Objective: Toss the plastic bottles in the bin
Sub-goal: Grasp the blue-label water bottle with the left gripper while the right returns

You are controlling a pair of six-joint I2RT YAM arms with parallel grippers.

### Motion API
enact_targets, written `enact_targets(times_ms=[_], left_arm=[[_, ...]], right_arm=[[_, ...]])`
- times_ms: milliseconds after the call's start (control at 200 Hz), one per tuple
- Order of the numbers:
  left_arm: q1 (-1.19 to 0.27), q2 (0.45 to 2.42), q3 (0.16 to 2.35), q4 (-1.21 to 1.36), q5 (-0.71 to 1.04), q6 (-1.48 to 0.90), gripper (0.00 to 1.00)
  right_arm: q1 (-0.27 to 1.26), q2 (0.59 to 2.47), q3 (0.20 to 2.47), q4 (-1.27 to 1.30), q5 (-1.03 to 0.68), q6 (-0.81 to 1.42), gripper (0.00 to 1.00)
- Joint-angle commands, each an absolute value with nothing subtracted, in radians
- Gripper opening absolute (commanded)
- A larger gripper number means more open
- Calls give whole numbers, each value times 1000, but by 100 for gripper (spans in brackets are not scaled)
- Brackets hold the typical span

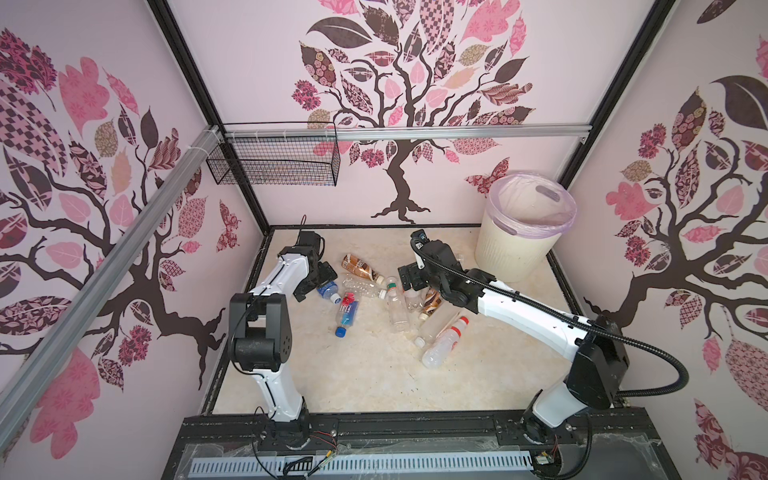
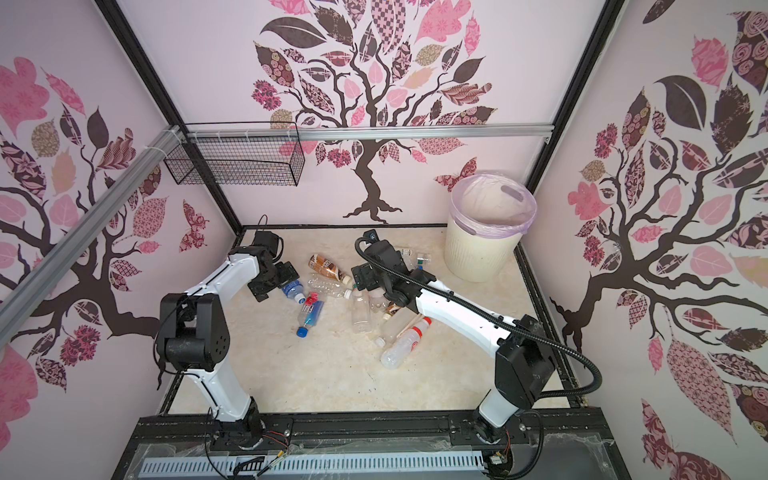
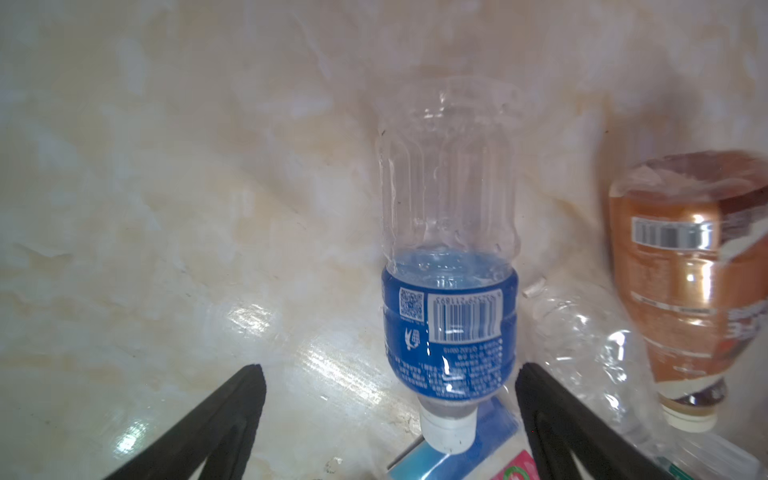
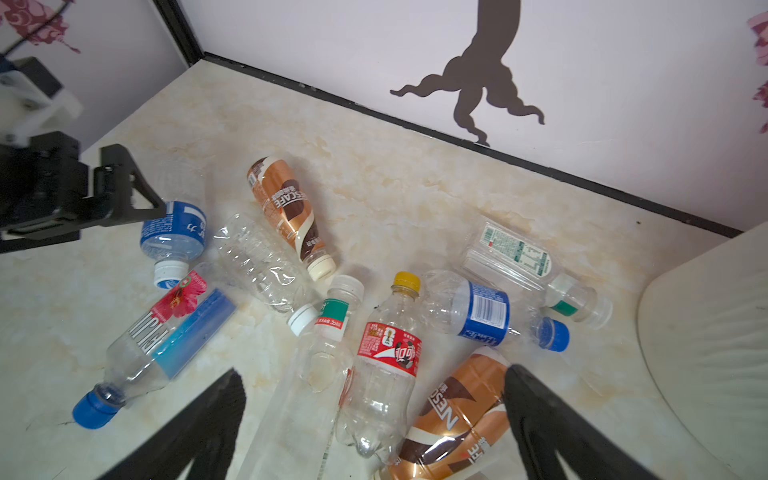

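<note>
Several plastic bottles lie in a loose heap on the marble-look floor. My left gripper [image 3: 390, 370] [image 1: 312, 286] stands open around a blue-labelled, white-capped bottle [image 3: 449, 324] [image 1: 328, 289], not touching it. Beside it lie a Fiji bottle [image 4: 166, 340] and a brown Nescafe bottle [image 3: 685, 270] [image 1: 359, 268]. My right gripper [image 4: 374, 372] [image 1: 409, 282] hangs open high above a red-labelled, yellow-capped bottle [image 4: 388, 353] and a second brown bottle [image 4: 457, 415]. The cream ribbed bin [image 1: 515, 249] [image 2: 478, 253] with its lilac bag stands in the back right corner.
A red-capped clear bottle [image 1: 444, 343] lies nearest the front. Two more bottles [image 4: 486, 311] [image 4: 523, 253] lie between the heap and the bin. A black wire basket [image 1: 274, 162] hangs on the back wall at the left. Walls enclose three sides.
</note>
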State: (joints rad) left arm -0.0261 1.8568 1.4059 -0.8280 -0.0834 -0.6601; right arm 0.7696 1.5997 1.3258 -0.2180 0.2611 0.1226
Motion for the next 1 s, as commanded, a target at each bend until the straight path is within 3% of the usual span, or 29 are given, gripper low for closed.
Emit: enact_targets(times_ms=[0,210,410,995], left_arm=[[-2,1866,1449,-755,-9,-676,98],[1,1915,1474,-660,29,-689,98],[4,2020,1597,-752,-17,-670,98],[25,2127,1628,-682,30,-665,96]], right_arm=[[773,1566,1331,-190,173,105,99],[772,1527,1262,-138,133,145,100],[772,1548,1253,-144,166,125,99],[772,1534,1214,-170,145,146,100]])
